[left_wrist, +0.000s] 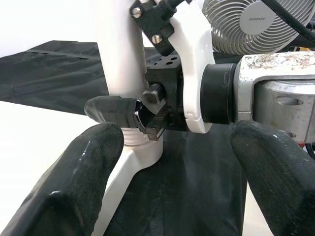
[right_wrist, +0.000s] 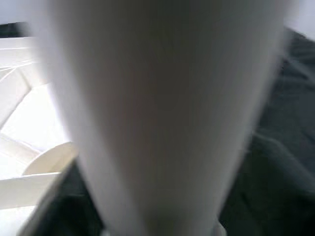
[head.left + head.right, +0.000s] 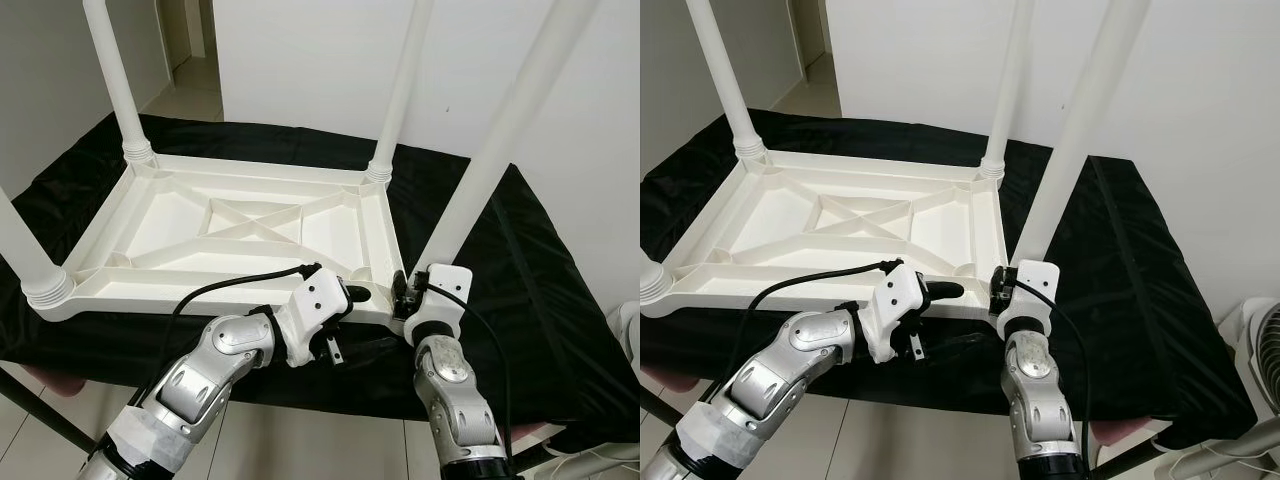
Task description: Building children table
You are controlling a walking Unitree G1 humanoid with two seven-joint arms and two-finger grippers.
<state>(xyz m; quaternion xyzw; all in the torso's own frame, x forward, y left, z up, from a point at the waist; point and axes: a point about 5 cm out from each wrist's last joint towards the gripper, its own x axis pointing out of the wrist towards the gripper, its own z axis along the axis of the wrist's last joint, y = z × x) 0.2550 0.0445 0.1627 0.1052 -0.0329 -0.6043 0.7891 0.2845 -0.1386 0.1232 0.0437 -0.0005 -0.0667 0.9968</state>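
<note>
Left eye view: white table top [image 3: 240,225] lies upside down on black cloth [image 3: 520,300]; four legs stand in the corners. Right gripper [image 3: 404,292] sits at the base of the near right leg [image 3: 480,170]; left gripper [image 3: 352,294] beside that corner.

Left wrist view: left fingers [image 1: 74,177] spread open, empty; right fingers [image 1: 115,109] closed on the leg above its threaded collar.

Right wrist view: leg blurred, very close.

Judgement: turn the leg while keeping it upright, and steady the frame with the left.
</note>
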